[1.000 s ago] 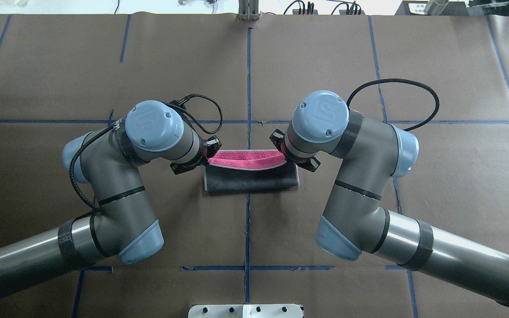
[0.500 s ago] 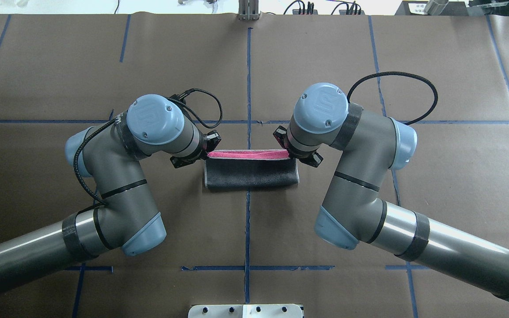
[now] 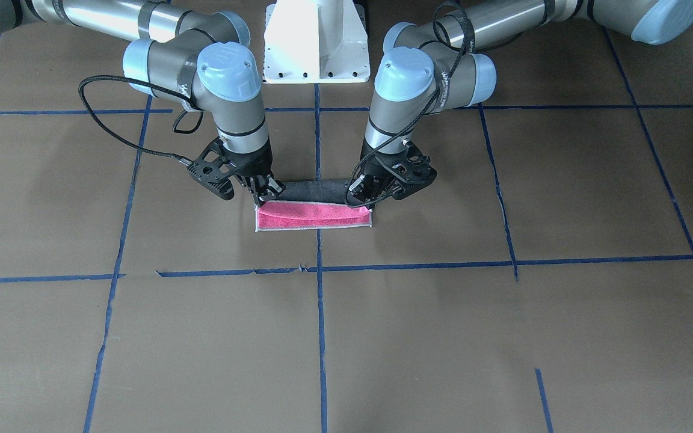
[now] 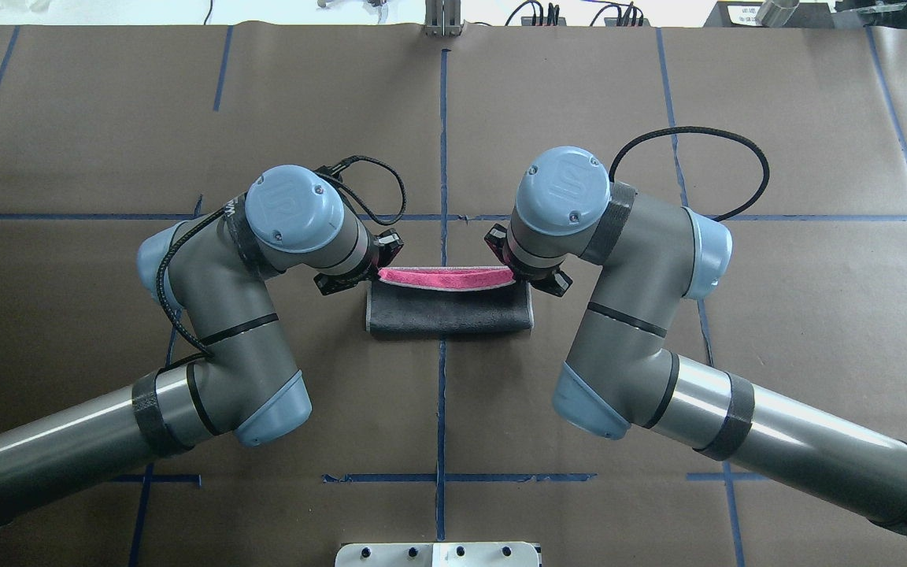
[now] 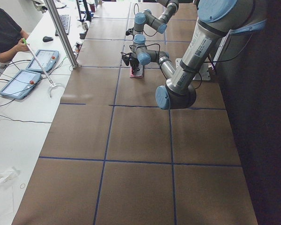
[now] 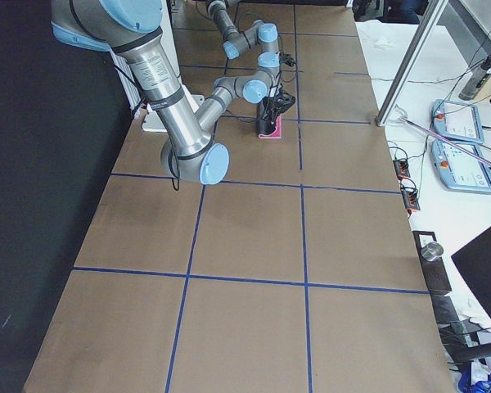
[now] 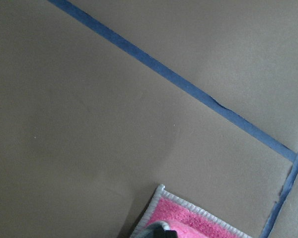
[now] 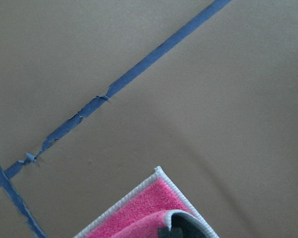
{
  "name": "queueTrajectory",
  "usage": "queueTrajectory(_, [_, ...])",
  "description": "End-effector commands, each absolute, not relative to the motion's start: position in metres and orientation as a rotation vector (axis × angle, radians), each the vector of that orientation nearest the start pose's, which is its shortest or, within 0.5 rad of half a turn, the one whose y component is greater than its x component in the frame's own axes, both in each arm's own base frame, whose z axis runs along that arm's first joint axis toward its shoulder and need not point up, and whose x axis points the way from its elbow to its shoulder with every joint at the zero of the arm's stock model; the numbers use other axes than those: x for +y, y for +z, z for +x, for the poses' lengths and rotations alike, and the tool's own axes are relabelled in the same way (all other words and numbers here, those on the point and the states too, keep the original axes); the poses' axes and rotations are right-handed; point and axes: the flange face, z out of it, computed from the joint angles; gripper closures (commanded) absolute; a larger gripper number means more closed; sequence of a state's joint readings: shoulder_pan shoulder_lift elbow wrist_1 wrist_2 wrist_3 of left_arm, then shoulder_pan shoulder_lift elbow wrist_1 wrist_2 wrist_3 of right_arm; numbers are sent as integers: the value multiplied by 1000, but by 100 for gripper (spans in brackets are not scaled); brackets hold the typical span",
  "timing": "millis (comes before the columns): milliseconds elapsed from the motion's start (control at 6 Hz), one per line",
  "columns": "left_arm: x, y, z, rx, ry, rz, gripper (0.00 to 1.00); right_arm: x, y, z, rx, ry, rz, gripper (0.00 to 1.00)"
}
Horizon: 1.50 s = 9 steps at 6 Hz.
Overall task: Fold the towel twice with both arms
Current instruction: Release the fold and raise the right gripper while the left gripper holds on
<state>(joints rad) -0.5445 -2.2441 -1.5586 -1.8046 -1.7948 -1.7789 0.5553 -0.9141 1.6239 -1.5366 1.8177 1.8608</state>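
The towel lies at the table's middle, partly folded over. In the overhead view its grey face point(image 4: 447, 312) is on top and a narrow pink strip point(image 4: 446, 277) shows along the far edge. In the front-facing view the pink layer point(image 3: 313, 216) lies flat with the grey fold point(image 3: 313, 191) behind it. My left gripper point(image 4: 379, 266) point(image 3: 363, 193) is shut on the folded layer's left corner. My right gripper point(image 4: 513, 272) point(image 3: 265, 191) is shut on its right corner. Both hold their corners low over the lower layer's far edge. Each wrist view shows a pink hemmed corner point(image 7: 188, 221) point(image 8: 144, 208).
Brown paper with blue tape lines point(image 4: 442, 142) covers the table. The white pedestal base point(image 3: 316, 42) stands at the robot's side. An operators' bench with tablets point(image 5: 35, 61) and a metal post point(image 5: 61, 33) runs along the far side, with a person point(image 5: 4, 33) there.
Both grippers have carried the held towel edge farther from the robot and lower. The grey folded face has widened and the visible pink strip has narrowed. Both elbows moved inward.
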Motion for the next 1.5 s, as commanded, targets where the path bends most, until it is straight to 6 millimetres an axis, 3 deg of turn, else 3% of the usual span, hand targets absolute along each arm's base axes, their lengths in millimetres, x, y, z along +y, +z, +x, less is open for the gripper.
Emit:
queueTrajectory(0, [-470,237,549,928,-604,-54,29,-463,240,-540,-788,716,-139,1])
queueTrajectory(333, [-474,232,538,997,-597,-36,25,-465,236,-532,-805,700,-187,0])
queueTrajectory(667, [-457,247,524,999,-587,-45,25,-449,231,-490,-859,684,-208,0])
queueTrajectory(833, [-449,248,531,992,-590,-62,25,-446,240,-459,-874,688,-233,0])
queueTrajectory(1000, [-438,251,542,984,-640,-110,26,-449,245,-443,-877,700,-246,0])
queueTrajectory(1333, [-420,257,560,965,-663,-155,27,-449,251,-431,-877,684,-231,0])
